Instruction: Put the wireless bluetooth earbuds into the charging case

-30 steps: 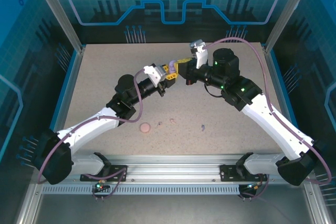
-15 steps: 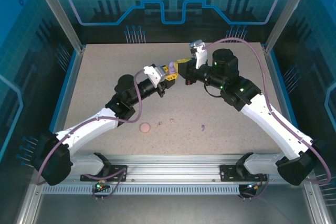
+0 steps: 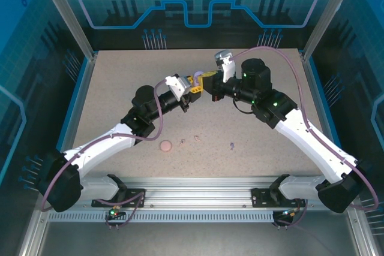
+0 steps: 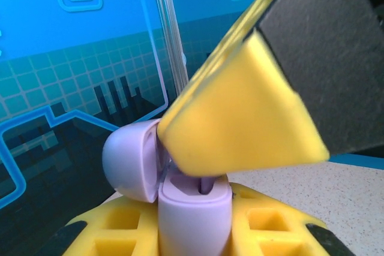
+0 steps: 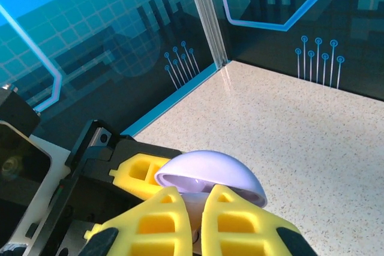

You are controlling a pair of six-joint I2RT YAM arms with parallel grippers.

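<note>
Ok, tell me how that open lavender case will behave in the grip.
The lavender charging case looks smooth and rounded, so it may twist between the left hand's yellow fingers. Its lid hangs open on a hinge; a nudge from the right hand holding the lavender earbud could flip it shut.

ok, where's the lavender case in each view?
Top external: case just above centre.
Left wrist: case bottom centre, lid open to the left.
Right wrist: lid bottom centre, domed.
Shared landmark: right gripper's yellow fingers at the case's mouth.
</note>
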